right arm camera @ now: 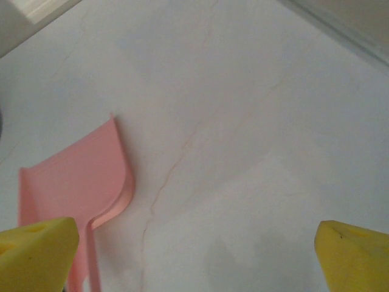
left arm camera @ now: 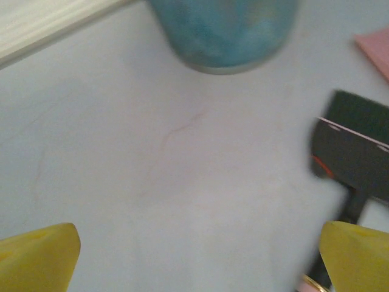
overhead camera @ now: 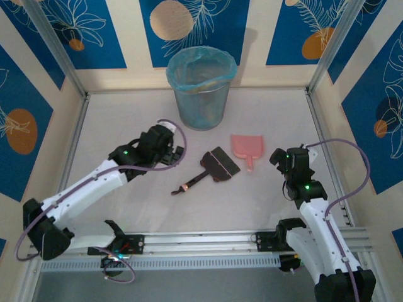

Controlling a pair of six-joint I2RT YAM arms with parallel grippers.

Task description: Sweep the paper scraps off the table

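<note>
The paper scraps are out of view on the off-white table (overhead camera: 119, 119). My left gripper (overhead camera: 179, 155) hangs over bare table (left arm camera: 182, 158) just left of a black brush (overhead camera: 219, 165). It is open, with its yellow fingertips (left arm camera: 42, 258) wide apart and nothing between them. The brush head (left arm camera: 355, 143) lies to the right of that gripper (left arm camera: 197, 258). My right gripper (overhead camera: 278, 157) stands open just right of a flat pink dustpan (overhead camera: 243, 146). The dustpan (right arm camera: 70, 182) lies beside the left fingertip of that gripper (right arm camera: 197, 255), and nothing sits between the fingers.
A bin (overhead camera: 200, 88) lined with a blue bag stands at the back centre, and its base (left arm camera: 225, 30) shows ahead of the left gripper. Blue-patterned wall panels (overhead camera: 50, 94) close in the table on three sides. A metal rail (overhead camera: 201, 242) runs along the front edge.
</note>
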